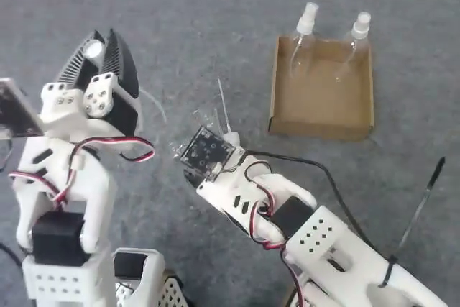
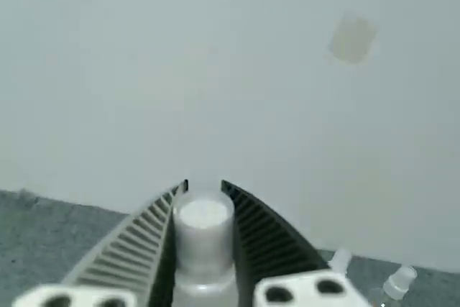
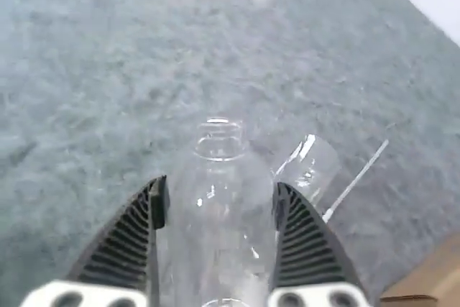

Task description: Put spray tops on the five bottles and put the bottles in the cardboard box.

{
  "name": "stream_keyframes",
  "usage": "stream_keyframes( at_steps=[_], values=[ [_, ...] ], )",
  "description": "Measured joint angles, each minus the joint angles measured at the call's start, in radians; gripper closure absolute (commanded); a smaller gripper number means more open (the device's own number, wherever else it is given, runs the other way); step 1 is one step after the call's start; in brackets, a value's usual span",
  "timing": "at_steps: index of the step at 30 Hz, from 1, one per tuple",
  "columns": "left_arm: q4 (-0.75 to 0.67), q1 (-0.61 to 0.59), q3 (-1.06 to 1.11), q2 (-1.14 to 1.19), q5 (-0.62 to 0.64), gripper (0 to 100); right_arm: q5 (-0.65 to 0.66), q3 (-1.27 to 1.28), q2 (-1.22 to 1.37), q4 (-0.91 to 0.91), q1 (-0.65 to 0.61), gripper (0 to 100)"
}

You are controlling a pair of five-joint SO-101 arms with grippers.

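The grey felt-like table top (image 1: 215, 34) lay under everything on my screens. The left arm (image 1: 65, 177) stood reared up at the near left, and the right arm (image 1: 287, 213) stretched low from the near right toward the middle of the table. A shallow brown cardboard box (image 1: 320, 129) sat at the far right, well apart from both arms. In it lay a first capped bottle (image 1: 300, 52) and a second capped bottle (image 1: 351, 52), both clear plastic. They lay side by side, their white spray heads poking over the box's far wall. Near the middle of the table, the right gripper (image 3: 219, 188) had its ribbed black jaws clamped around the body of an uncapped clear plastic bottle (image 3: 218, 141), whose open neck pointed away from the wrist. I could not tell whether that bottle rested on the table or hung just above it. Another open clear bottle (image 3: 307, 163) lay just beside the held one. The left gripper (image 1: 100, 48) pointed about level toward the far side, high above the table, its jaws closed on a white cylindrical spray top (image 2: 203, 224) that sat upright between them. A thin pale tube (image 1: 223, 106) lay on the table just beyond the right gripper, between it and the box.
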Motion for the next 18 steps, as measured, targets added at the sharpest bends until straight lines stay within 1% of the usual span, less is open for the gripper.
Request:
stream_keyframes(
  at_steps=[4, 10, 15, 18],
  values=[
    [0.0, 0.003, 0.008, 0.0, 0.0, 99, -0.057, 0.02, -0.008, -0.048, 0.026, 99.3],
    [0.0, 0.012, 0.008, 0.0, 0.005, 99, -0.063, 0.077, -0.091, -0.08, 0.028, 99.3],
    [0.0, 0.009, 0.04, 0.0, 0.063, 99, -0.063, 0.107, -0.147, -0.08, 0.028, 99.3],
    [0.0, 0.04, 0.068, 0.0, 0.071, 99, -0.063, 0.112, -0.153, -0.08, 0.028, 99.3]
  ],
)
